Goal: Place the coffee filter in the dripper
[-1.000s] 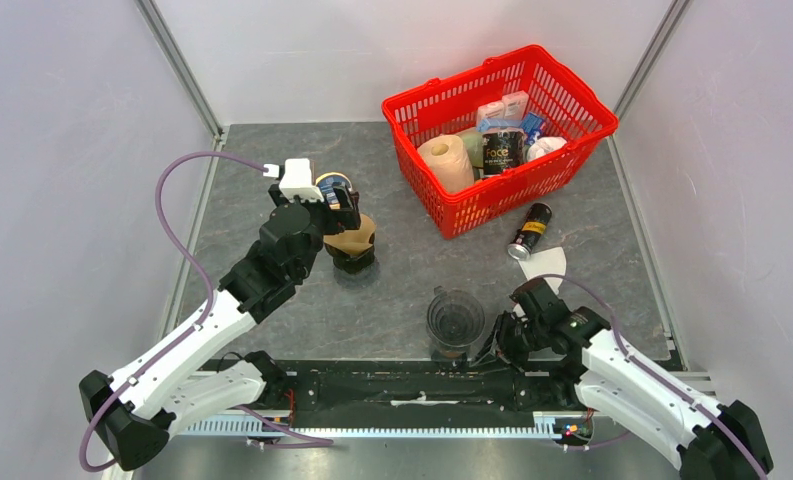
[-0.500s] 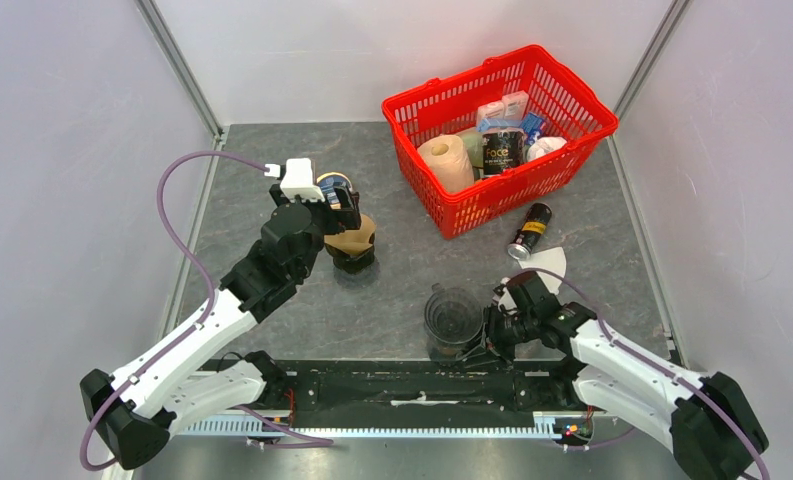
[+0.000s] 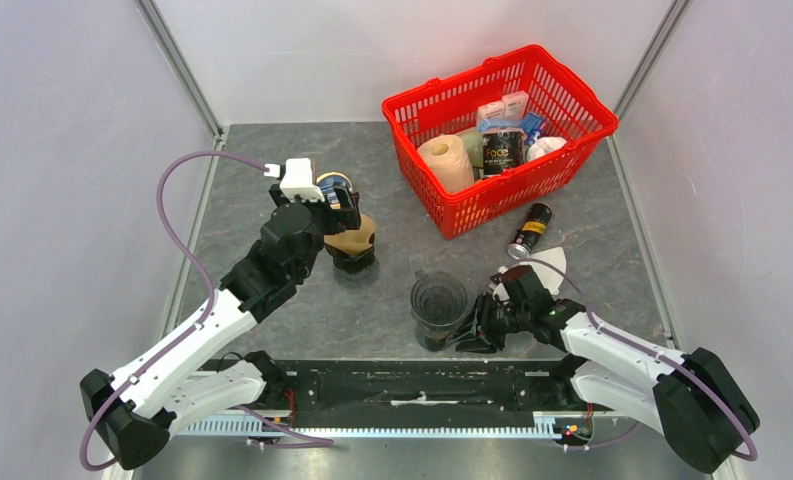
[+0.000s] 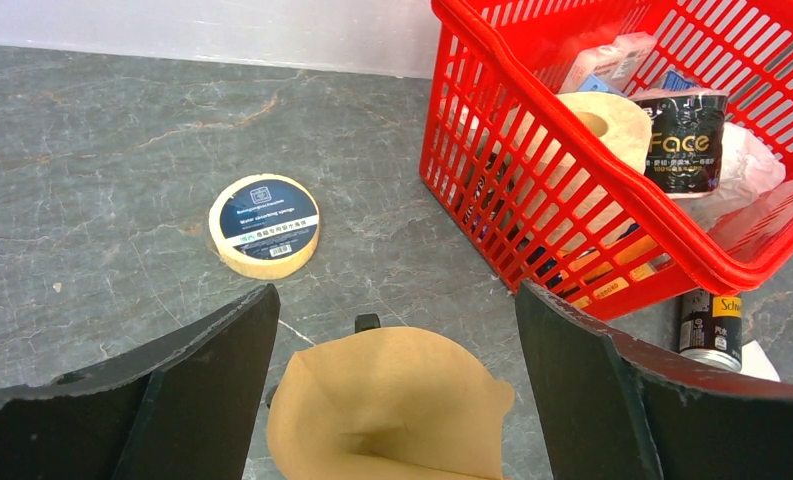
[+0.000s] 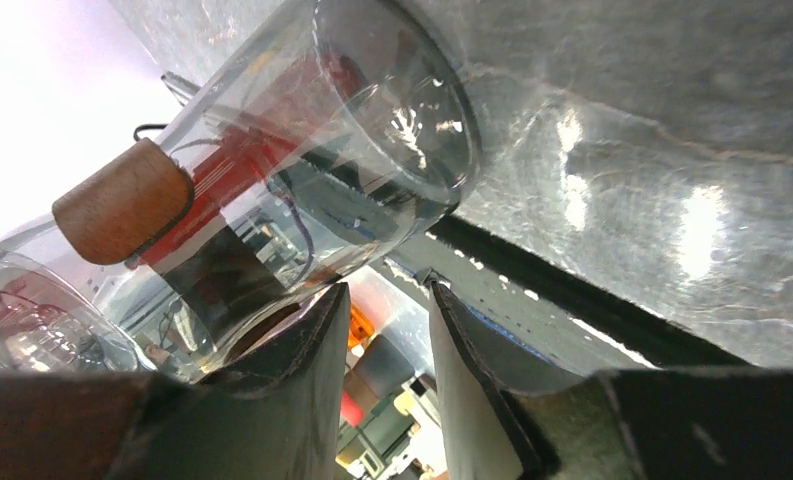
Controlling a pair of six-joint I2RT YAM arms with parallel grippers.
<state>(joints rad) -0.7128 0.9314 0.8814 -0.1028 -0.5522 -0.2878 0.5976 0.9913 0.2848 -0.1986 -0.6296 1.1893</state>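
While left gripper (image 4: 396, 300) hangs wide open astride brown paper filter (image 4: 387, 400), filter sits on black base (image 3: 353, 262), well apart from glass dripper (image 3: 438, 300). Right gripper (image 5: 384, 300) at dripper foot, jaws narrowly parted; grip unconfirmed. Advise: pinch filter rim lightly, no crushing; hold dripper upright.

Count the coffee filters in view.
2. A brown filter sits in the black dripper on the left; a white filter lies flat beside the fallen can. The basket contents may hide more.
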